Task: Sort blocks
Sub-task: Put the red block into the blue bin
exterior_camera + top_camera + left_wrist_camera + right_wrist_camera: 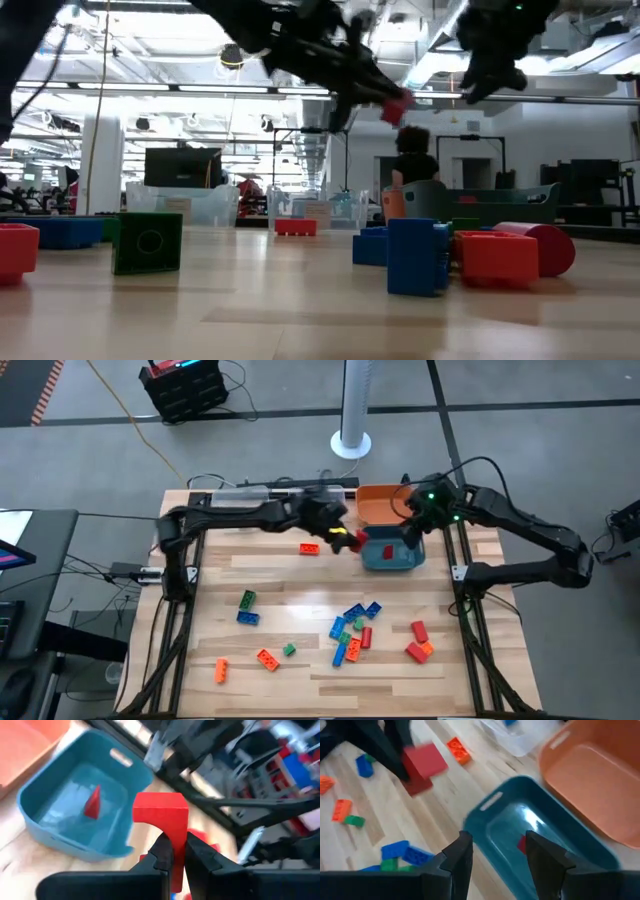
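Stood a pale wooden table, largest of all, spread beneath both dark arms. At its far edge sat an orange bin, touching a teal bin just nearer; beside the orange one, partly hidden by the left arm, lay a clear bin. Inside the teal bin rested one red block, seen as well from the right wrist. Reached across from the table's left side the left arm, its left gripper held above the table just beside the teal bin, fingers clamped tight on a red brick raised clear of the wood. Hung above the teal bin the right gripper, fingers spread apart and holding nothing. Lay alone near the far middle of the table an orange-red brick. Clustered in the near middle were blue bricks mixed with small green and red pieces, touching or just beside one another. Sat to the right of that cluster a pair of red bricks with an orange one against them. Lay well apart on the left a green and blue pair, and nearer the front edge two orange bricks and a small green brick.
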Robot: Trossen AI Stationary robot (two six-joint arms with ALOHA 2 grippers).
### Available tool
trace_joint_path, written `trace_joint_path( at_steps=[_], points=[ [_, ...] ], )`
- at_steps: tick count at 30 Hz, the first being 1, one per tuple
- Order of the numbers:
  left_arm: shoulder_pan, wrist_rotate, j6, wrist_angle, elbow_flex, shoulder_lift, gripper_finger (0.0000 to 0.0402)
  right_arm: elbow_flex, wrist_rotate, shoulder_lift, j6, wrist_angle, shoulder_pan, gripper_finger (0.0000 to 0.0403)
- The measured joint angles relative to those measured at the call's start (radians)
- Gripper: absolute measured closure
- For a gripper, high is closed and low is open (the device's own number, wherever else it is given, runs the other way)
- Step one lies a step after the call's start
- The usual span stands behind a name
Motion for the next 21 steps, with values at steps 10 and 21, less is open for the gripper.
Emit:
trace_joint_path(
  at_steps=[10, 21],
  points=[
    [-0.042, -0.088, 0.08, -0.197, 0.334, 0.29, 0.0379, -0.082, 0.026, -0.14, -0.007, 0.004, -0.076, 0.0214],
    [-0.034, -0.113, 0.072, -0.206, 0.396, 0.353, 0.0292, -0.1, 0.026, -0.158, -0.01, 0.014, -0.037, 0.0214]
  ],
)
